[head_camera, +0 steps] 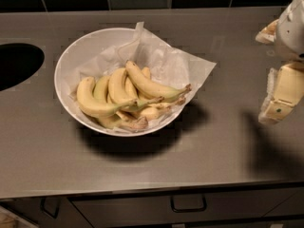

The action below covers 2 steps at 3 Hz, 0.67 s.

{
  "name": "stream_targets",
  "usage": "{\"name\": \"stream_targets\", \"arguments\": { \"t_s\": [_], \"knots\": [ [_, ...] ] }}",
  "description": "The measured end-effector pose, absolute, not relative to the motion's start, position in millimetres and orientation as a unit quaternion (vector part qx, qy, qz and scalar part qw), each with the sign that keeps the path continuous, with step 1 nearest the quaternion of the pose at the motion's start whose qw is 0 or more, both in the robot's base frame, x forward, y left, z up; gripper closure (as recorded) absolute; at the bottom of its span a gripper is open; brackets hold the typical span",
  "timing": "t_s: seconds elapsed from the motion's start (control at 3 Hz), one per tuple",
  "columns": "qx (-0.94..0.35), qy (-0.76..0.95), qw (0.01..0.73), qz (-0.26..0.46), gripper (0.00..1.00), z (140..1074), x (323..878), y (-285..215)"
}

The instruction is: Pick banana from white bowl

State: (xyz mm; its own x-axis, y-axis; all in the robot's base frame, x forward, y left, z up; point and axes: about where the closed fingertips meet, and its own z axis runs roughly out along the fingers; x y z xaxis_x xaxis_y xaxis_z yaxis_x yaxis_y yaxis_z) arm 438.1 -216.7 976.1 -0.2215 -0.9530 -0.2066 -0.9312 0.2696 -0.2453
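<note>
At the far left edge of the frame a dark round opening (16, 63) is cut into the grey counter (213, 151); there is one of these. Just right of it stands the single white bowl (71, 56), left of centre and lined with one sheet of crumpled white paper (175, 63) whose corners spill over the right rim. The banana (90, 103) is the leftmost fruit in the bowl, against the left wall. Its blunt end points to the upper left, and its long axis bends down and then runs rightward to a stem that lies on top of the neighbours. To its right I count at least six more bananas, so seven or more in all; overlap hides the exact number. They include a greener one (101, 90) touching it and a long slim one (152, 84) lying diagonally on top toward the right rim. At the right edge, well apart from the bowl, the one gripper (274, 72) hangs above the counter with its fingers spread wide and nothing between them. The banana thus lies left of the gripper, on the bowl's far side from it, with the rest of the bunch between. I judge that the reach must cross the whole bowl and meet the fruit across its curve.
</note>
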Motion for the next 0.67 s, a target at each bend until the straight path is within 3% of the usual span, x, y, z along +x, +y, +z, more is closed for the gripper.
{"name": "stream_targets", "arguments": {
  "t_s": [0.33, 0.67],
  "knots": [
    [-0.615, 0.772, 0.159, -0.033, 0.00, 975.7, 438.0, -207.1],
    [-0.668, 0.727, 0.158, -0.027, 0.00, 973.5, 436.8, -160.1]
  ]
}}
